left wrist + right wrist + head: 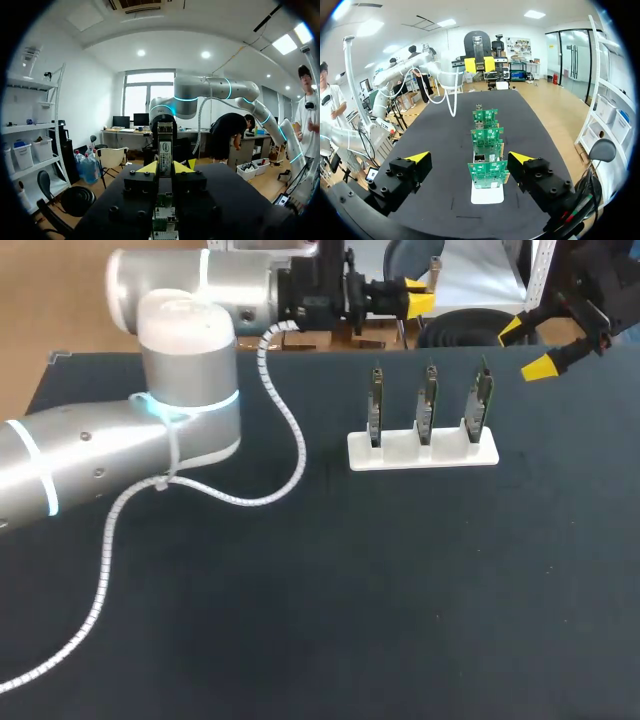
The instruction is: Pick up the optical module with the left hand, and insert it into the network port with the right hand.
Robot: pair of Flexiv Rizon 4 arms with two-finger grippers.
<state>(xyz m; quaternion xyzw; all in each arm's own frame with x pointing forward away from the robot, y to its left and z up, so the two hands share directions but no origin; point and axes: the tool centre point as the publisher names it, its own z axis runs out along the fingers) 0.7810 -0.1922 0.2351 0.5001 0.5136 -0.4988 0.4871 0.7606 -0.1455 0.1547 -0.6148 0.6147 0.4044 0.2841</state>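
Spanning the dark table from the left, the left arm has its left gripper at the far edge, fingers clamped on the optical module. Mid-table, a white holder carries three upright network port boards. Rightmost, the right gripper hangs wide open, holding nothing.

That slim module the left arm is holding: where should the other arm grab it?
Likely the free end of the optical module, which sticks up above the left end effector. Those fingers clamp its lower part from two sides, so the open right end effector should come from straight opposite and pinch the bare stretch.
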